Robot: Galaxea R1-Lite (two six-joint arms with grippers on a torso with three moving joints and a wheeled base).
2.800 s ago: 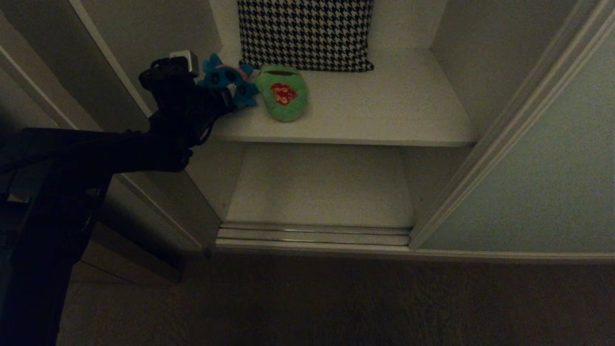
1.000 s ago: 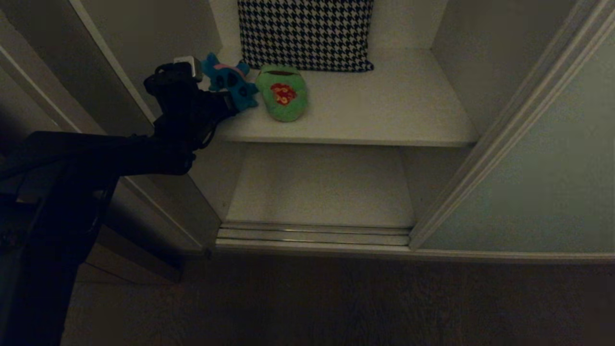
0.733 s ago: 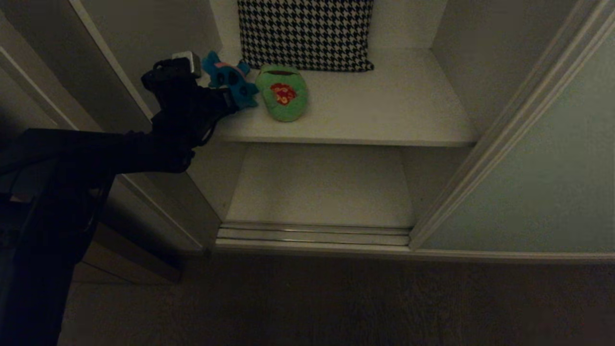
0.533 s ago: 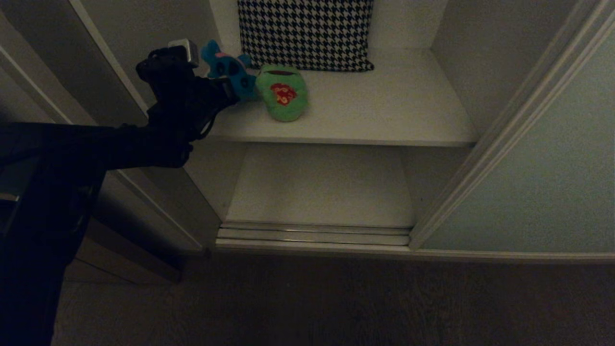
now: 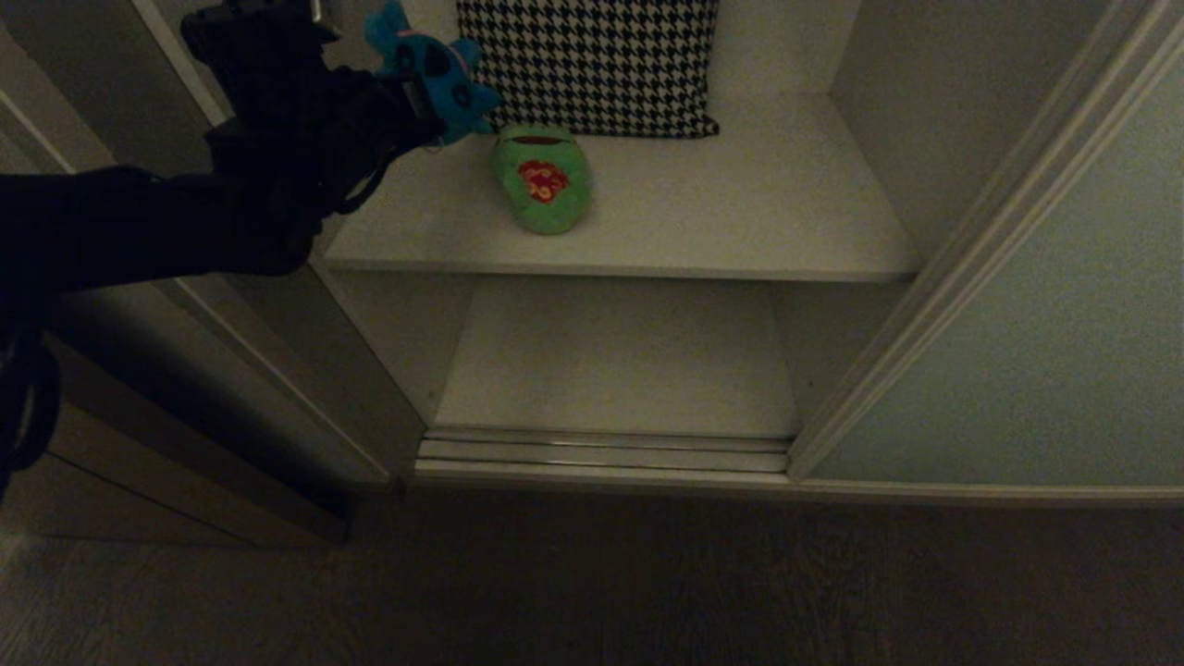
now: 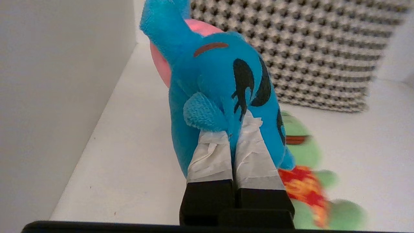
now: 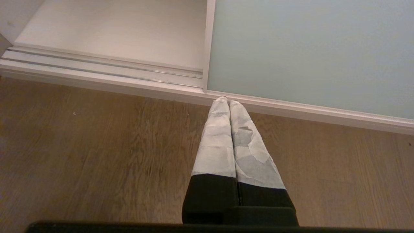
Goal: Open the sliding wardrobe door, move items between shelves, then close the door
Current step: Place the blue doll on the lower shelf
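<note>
Black-and-white houndstooth cushion [image 5: 589, 63] upright at the wardrobe's back wall; brown wooden floor [image 7: 97, 149] below

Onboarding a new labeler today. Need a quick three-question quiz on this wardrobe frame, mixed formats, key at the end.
1. True or false: the blue plush toy is resting on the upper shelf.
2. Multiple choice: what lies on the upper shelf in front of the houndstooth cushion? A) a book B) the green frog plush C) a shoe
3. Short answer: where does the right gripper hang, and does it hold anything?

Key:
1. False; the left gripper is shut on it, above the shelf.
2. B
3. Over the wood floor, near the sliding wardrobe door; shut, holding nothing.
</note>
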